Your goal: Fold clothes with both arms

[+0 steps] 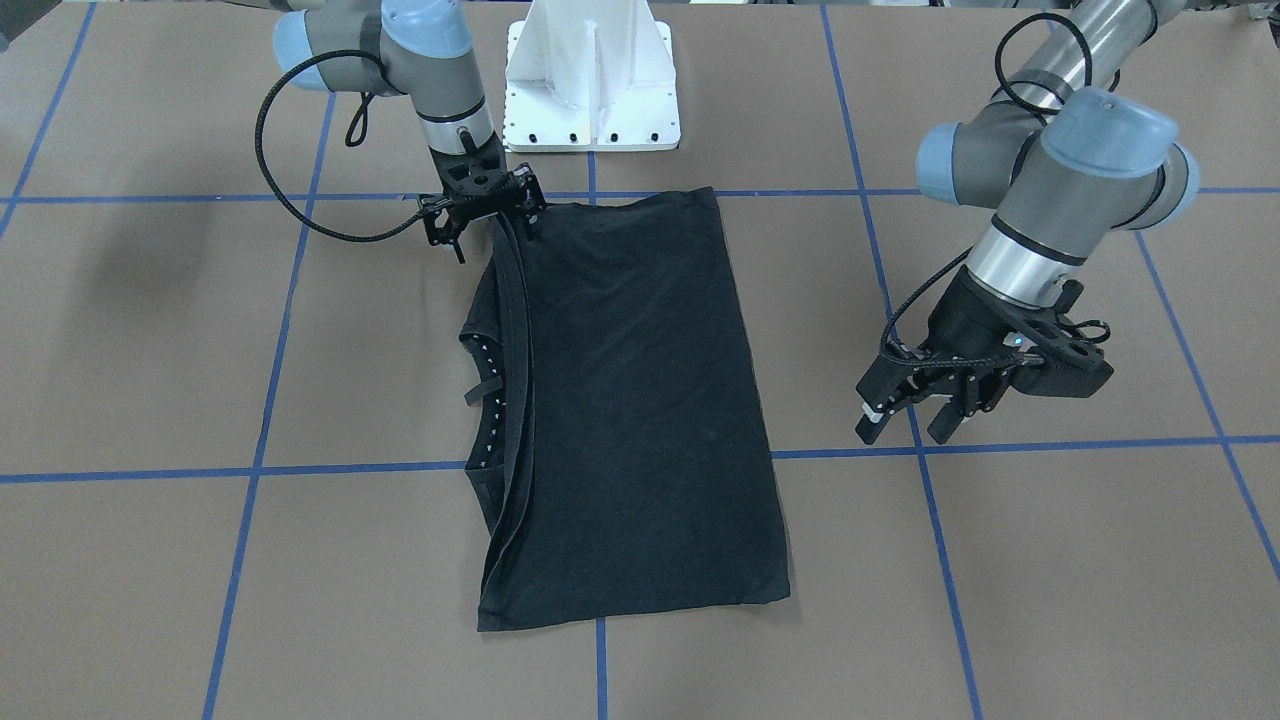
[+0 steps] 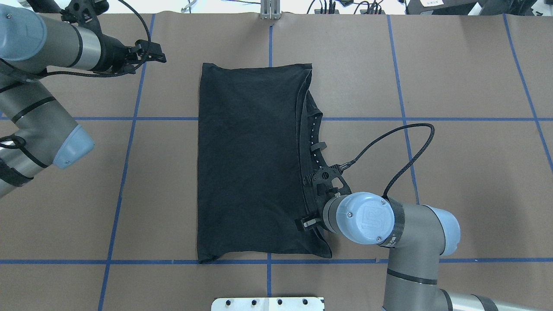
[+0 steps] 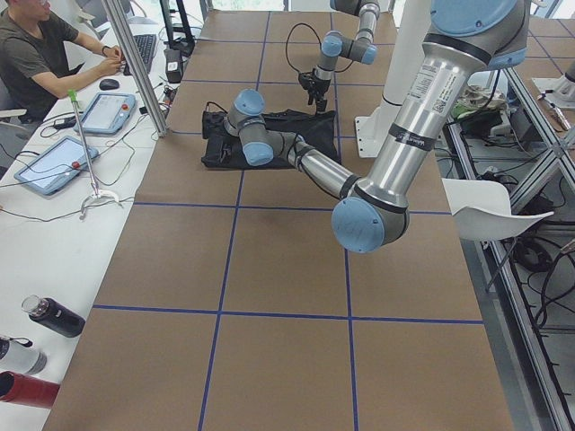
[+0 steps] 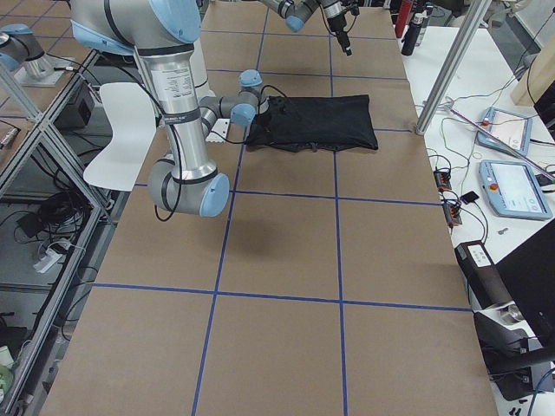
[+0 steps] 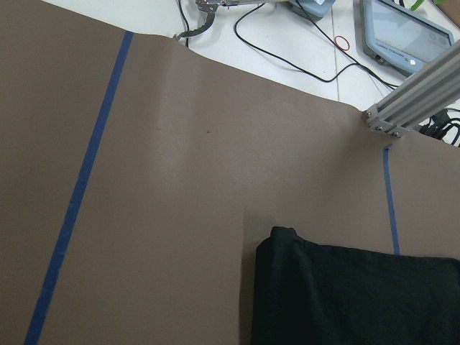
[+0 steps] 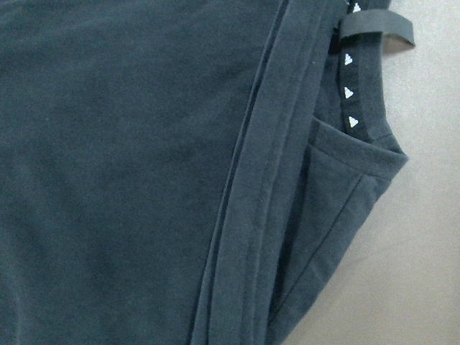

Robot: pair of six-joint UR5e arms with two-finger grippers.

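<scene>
The black T-shirt (image 2: 248, 164) lies folded into a long rectangle, plain side up. Its collar (image 2: 317, 125) with small white marks sticks out on my right side, and the print is hidden. My right gripper (image 1: 487, 222) points down at the shirt's hemmed edge near the corner closest to my base. Its fingertips are hard to make out against the black cloth, but it is open and does not grip. The right wrist view shows the hem bands (image 6: 251, 215) and collar flat on the table. My left gripper (image 1: 905, 425) is open and empty, raised off the shirt's far left side.
The brown table (image 2: 453, 172) carries blue tape grid lines. The white pedestal base (image 1: 592, 90) stands just behind the shirt. An aluminium post (image 5: 413, 97) stands at the table's far edge. A person and tablets (image 3: 106, 112) are on a side bench beyond it.
</scene>
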